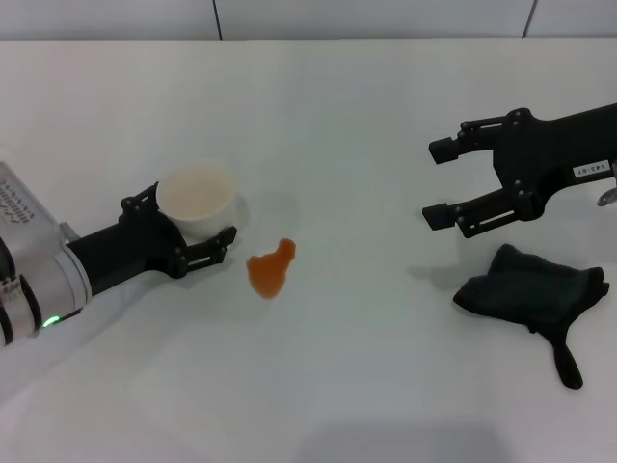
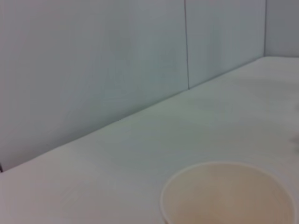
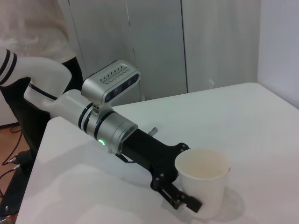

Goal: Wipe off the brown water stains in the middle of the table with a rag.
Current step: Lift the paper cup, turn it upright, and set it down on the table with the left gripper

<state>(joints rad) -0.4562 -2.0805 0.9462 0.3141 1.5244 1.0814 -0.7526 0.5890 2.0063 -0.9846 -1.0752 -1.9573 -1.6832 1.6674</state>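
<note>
The brown water stain is a small glossy orange blotch on the white table, just right of the white paper cup. The black rag lies bunched at the right, its tail pointing to the near edge. My right gripper is open and empty, hovering just beyond the rag on its far left side. My left gripper is open around the upright cup, which also shows in the left wrist view and the right wrist view. The rag and stain are apart.
A pale wall runs along the table's far edge. The left arm reaches in from the left side. White tabletop lies between the stain and the rag.
</note>
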